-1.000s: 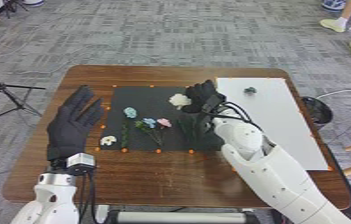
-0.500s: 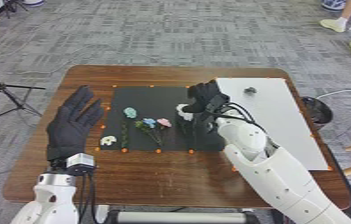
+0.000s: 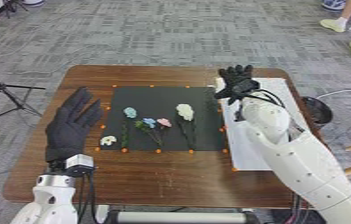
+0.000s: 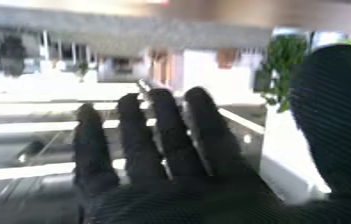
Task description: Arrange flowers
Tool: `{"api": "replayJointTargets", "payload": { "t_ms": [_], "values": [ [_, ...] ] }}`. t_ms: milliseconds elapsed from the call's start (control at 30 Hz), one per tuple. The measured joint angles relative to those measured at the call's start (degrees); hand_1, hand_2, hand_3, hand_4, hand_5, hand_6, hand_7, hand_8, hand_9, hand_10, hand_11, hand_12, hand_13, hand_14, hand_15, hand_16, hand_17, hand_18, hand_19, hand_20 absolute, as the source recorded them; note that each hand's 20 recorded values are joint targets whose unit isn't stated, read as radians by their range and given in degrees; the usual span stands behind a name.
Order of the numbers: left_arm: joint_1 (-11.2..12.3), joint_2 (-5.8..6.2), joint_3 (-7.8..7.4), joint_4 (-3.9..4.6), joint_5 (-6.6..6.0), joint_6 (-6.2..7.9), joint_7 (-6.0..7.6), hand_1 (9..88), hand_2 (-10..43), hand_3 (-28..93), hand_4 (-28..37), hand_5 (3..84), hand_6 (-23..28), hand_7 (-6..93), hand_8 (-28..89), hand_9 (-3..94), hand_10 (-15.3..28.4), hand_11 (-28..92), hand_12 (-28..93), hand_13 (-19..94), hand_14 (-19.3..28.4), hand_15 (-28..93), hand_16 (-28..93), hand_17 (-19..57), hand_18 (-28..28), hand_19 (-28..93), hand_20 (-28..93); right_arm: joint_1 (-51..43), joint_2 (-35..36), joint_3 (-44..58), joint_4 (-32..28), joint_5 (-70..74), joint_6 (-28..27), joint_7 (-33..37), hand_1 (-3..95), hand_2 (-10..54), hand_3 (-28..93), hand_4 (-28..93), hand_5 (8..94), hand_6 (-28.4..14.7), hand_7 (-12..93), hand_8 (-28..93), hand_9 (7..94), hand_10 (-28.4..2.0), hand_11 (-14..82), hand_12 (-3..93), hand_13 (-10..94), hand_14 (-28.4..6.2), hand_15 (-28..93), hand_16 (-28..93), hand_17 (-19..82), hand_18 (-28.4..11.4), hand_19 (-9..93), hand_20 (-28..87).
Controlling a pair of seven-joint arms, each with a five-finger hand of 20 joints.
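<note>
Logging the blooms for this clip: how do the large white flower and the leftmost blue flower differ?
The large white flower has a longer, bulkier head; the leftmost blue flower has a smaller one. The white flower lies toward the right side of the dark mat, the blue flower near its left edge. Both lie on the mat.

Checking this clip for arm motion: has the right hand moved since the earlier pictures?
Yes. Judged against the black mat in the head view, the right hand has shifted rightward, from over the mat's right side to over the white sheet.
</note>
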Motion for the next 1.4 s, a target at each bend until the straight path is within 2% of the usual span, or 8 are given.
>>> {"api": "replayJointTargets", "payload": {
  "t_ms": [167, 333, 433, 567, 733, 867, 1100, 1400],
  "values": [
    [0.0, -0.30, 0.05, 0.05, -0.03, -0.31, -0.05, 22.9, -5.8, 69, -28.3, 26.4, 2.6, 23.2, -12, 22.9, 11.1, 16, 16, 20, 15.4, 15, 5, -13.8, 20.8, 40, 7, 2.3, 0.5, 1.9, 4.0, 5.5, -5.0, -0.1, 22.3, -9.5, 84, -28, 19.4, -9.0, 9, -3, 18.7, -15.4, 7.9, 27.4, 10, -13.5, 25, 21, -9, -24.2, 48, 13],
    [-0.4, -0.36, 0.58, 0.28, 0.01, -1.47, -0.52, 22.8, -5.9, 69, -28.3, 26.4, 2.5, 23.2, -12, 22.9, 11.1, 16, 16, 20, 15.4, 14, 5, -13.8, 20.8, 40, 7, 3.0, 0.6, 2.9, 6.8, 0.1, -10.1, -1.3, 23.8, -9.5, 86, -28, 22.3, -8.2, 12, -5, 25.3, -14.7, 9.8, 24.2, 27, -11.8, 29, 19, -6, -24.9, 50, 12],
    [-0.5, -0.42, 0.75, 0.28, 0.01, -1.53, -0.53, 22.8, -5.9, 69, -28.3, 26.3, 2.4, 23.3, -12, 22.9, 11.1, 16, 16, 20, 15.4, 15, 5, -13.8, 20.8, 40, 7, 3.1, 0.8, 3.0, 7.8, -0.5, -10.0, -1.4, 26.9, -9.5, 87, -28, 33.8, -5.1, 19, -10, 41.6, -14.2, 11.2, 15.4, 44, -8.6, 32, 14, 1, -24.1, 54, 13],
    [-0.5, -0.51, 0.74, 0.29, 0.01, -1.54, -0.53, 22.7, -5.9, 69, -28.3, 26.4, 2.4, 23.3, -12, 23.0, 11.1, 16, 16, 20, 15.4, 15, 5, -13.8, 20.8, 40, 7, 3.2, 1.1, 3.2, 8.8, 1.4, -8.4, -0.6, 34.6, -9.0, 86, -28, 51.8, 0.5, 25, -15, 65.7, -8.7, 18.6, 14.1, 65, -4.9, 41, 17, 14, -20.3, 61, 20],
    [-0.4, -0.53, 0.69, 0.29, 0.01, -1.41, -0.44, 22.7, -6.0, 69, -28.3, 26.5, 2.5, 23.3, -12, 23.0, 11.1, 17, 16, 20, 15.2, 14, 5, -13.8, 20.8, 40, 7, 2.3, 1.5, 5.1, 8.5, 11.1, -7.3, 0.0, 50.7, -9.4, 81, -28, 65.6, 2.3, 44, -4, 82.2, -3.9, 14.1, 39.2, 69, 0.7, 51, 36, 24, -16.8, 73, 36],
    [-0.3, -0.53, 0.69, 0.25, 0.01, -1.36, -0.28, 22.8, -5.9, 69, -28.3, 26.4, 2.4, 23.4, -12, 23.0, 11.1, 17, 16, 20, 15.3, 14, 5, -13.8, 20.8, 40, 7, 0.1, 3.3, 5.2, 4.6, 11.2, -8.2, -1.1, 53.5, -9.5, 83, -28, 68.5, 2.1, 49, -4, 83.6, -3.6, 18.3, 47.1, 69, 1.3, 56, 42, 25, -16.7, 75, 39],
    [-0.4, -0.53, 0.88, 0.28, 0.01, -1.48, -0.22, 22.8, -5.8, 69, -28.3, 26.4, 2.4, 23.5, -12, 23.0, 11.1, 17, 16, 20, 15.3, 14, 5, -13.9, 20.8, 40, 8, -7.8, 7.1, 6.2, -6.6, 11.7, -7.5, -4.9, 53.7, -9.5, 84, -28, 70.3, 1.5, 49, -7, 84.4, -3.7, 18.8, 47.9, 70, 0.9, 58, 43, 25, -17.1, 75, 40],
    [-0.8, -0.53, 1.35, 0.61, 0.03, -1.64, -0.18, 22.7, -5.9, 69, -28.3, 26.3, 2.4, 23.6, -12, 22.9, 11.1, 17, 16, 20, 15.3, 14, 5, -13.8, 20.8, 40, 8, -13.9, 6.9, 4.4, -14.5, 18.9, 0.6, -5.8, 53.7, -9.5, 85, -28, 70.7, 1.4, 49, -7, 84.5, -3.9, 18.9, 48.2, 70, 0.9, 58, 43, 25, -17.3, 75, 41]
  ]
}}
